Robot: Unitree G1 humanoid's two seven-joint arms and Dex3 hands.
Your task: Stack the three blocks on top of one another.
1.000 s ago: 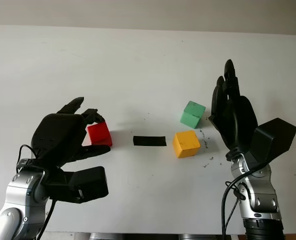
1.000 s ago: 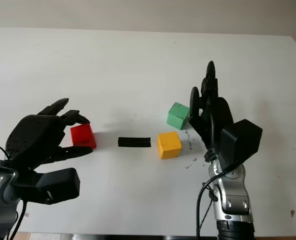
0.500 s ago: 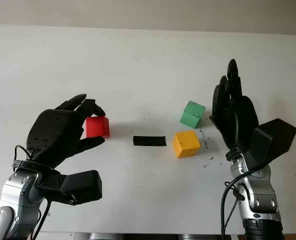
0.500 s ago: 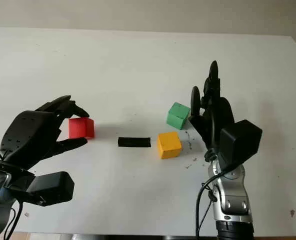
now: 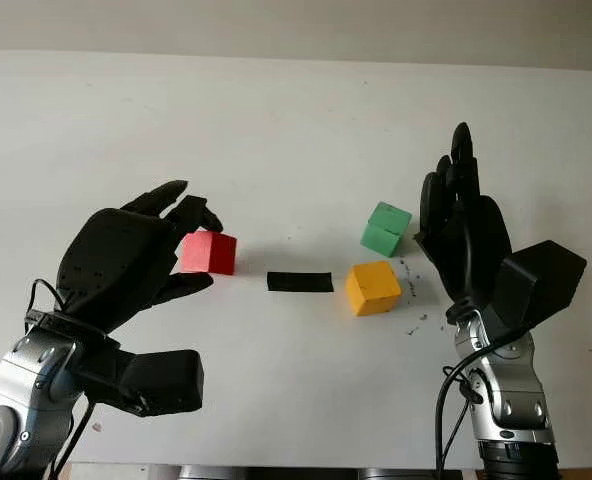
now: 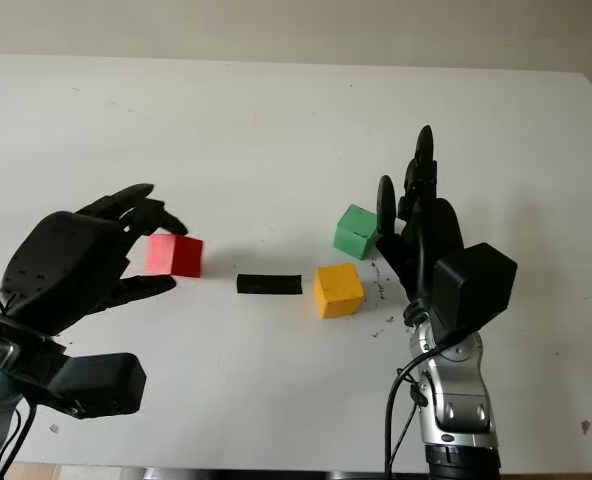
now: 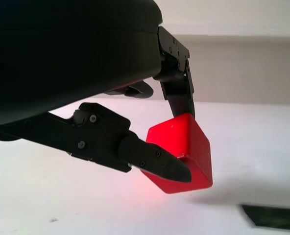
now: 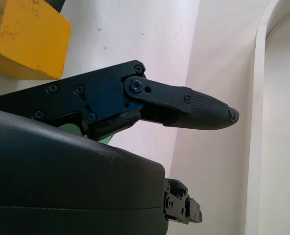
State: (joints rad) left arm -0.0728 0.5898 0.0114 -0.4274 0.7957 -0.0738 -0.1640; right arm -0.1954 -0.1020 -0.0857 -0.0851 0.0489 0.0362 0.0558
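My left hand [image 5: 181, 250] is shut on the red block [image 5: 208, 252], pinched between its fingertips and lifted a little off the table at the left; the wrist view shows the red block [image 7: 181, 152] held tilted with its shadow beneath. The yellow block [image 5: 373, 287] sits on the table right of centre, and the green block [image 5: 385, 228] stands just behind it. My right hand [image 5: 461, 215] is open and upright, immediately right of the green and yellow blocks. The yellow block [image 8: 25, 36] also appears beside that hand's fingers.
A short black strip [image 5: 299, 282] lies flat on the white table [image 5: 276, 130] between the red block and the yellow block. Small dark marks speckle the surface near the yellow block.
The left hand has lifted the red block off the table and carried it slightly right, toward the black strip. The right hand has stayed in place.
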